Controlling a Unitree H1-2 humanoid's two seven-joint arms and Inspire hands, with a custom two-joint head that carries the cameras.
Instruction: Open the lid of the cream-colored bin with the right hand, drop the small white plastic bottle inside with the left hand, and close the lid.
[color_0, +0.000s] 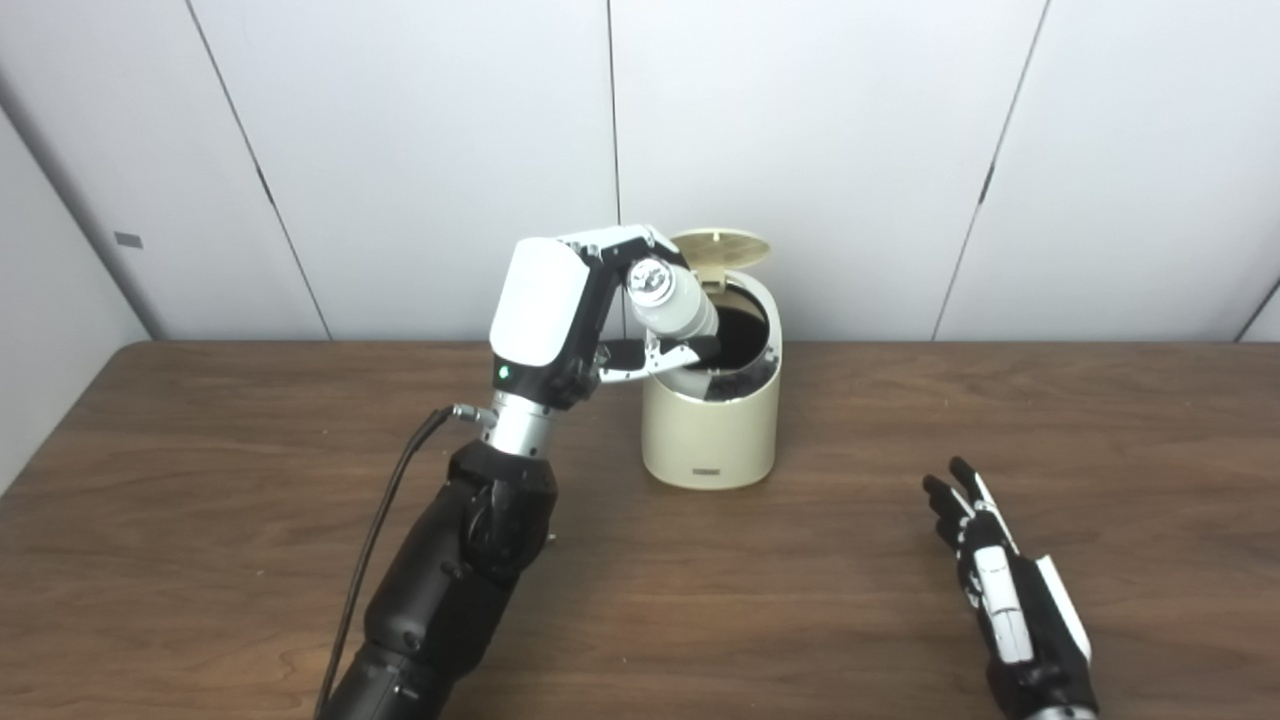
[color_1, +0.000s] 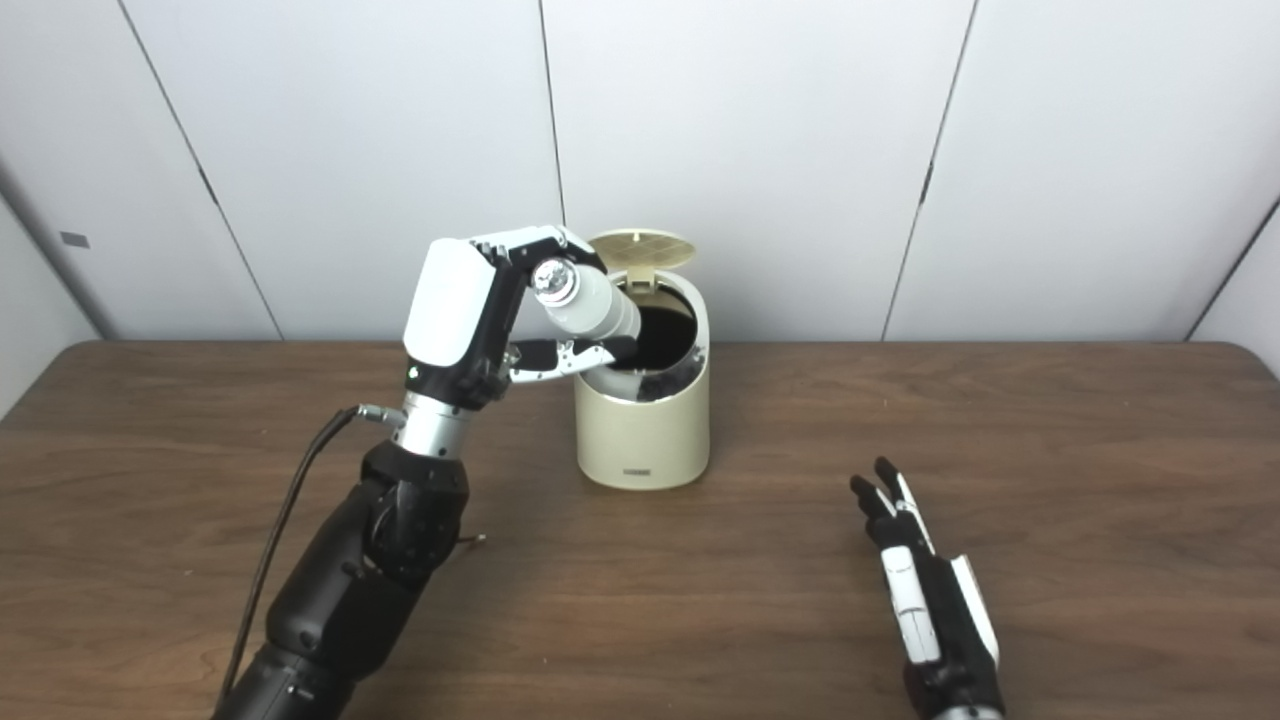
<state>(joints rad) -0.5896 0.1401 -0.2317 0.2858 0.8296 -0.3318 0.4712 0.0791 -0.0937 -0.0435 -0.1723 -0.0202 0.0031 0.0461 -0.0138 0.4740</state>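
The bin stands near the desk's far edge, lid tipped up. The left hand holds the bottle tilted over the bin's mouth. The right hand hovers open above the desk, near the front right.

head cameras, side by side, overlapping table

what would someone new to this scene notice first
The raised left hand at centre, tilting a small white bottle over the mouth of the cream-colored bin, draws the eye first. The bin's lid stands flipped up at the back. Lower right, the right hand hovers open above the brown table, well clear of the bin.
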